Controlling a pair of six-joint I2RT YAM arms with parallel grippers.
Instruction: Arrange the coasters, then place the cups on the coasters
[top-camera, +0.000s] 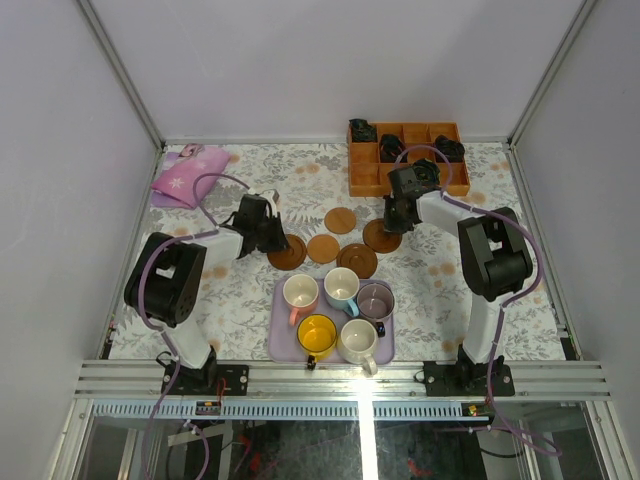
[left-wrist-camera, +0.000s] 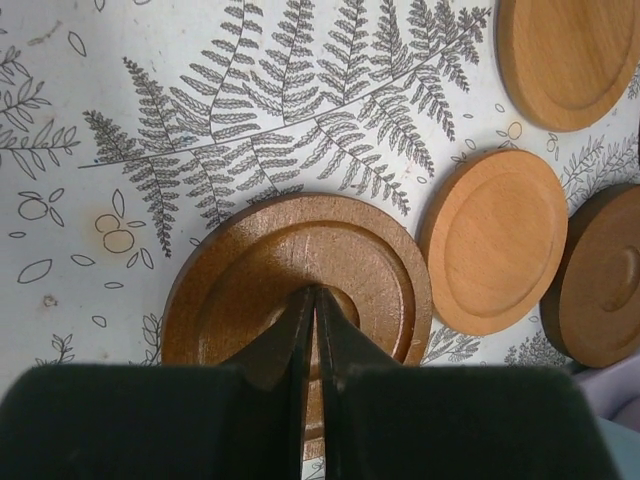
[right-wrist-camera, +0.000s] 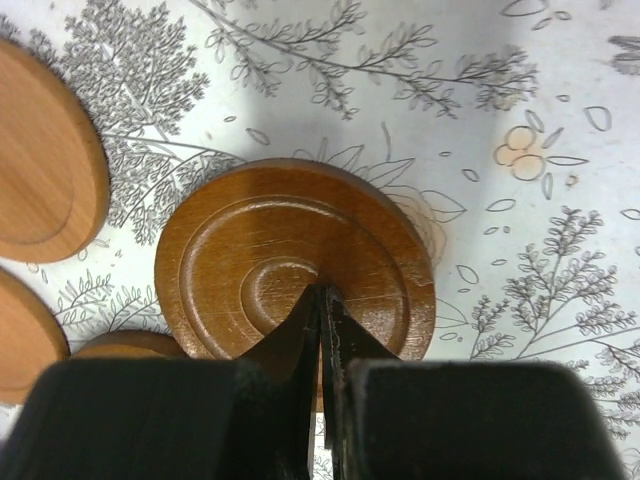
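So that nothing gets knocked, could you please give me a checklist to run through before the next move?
1. Left tool shut, tips over a dark coaster: ok.
2. Right tool shut, tips over another dark coaster: ok.
3. Tips pressing those coasters: cannot tell.
4. All five coasters evenly arranged: not ok, loosely clustered.
5. Five cups upright on the lavender tray: ok.

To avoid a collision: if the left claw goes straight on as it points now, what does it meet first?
Probably the dark ringed coaster right below the shut left claw; I cannot tell whether the tips touch it.
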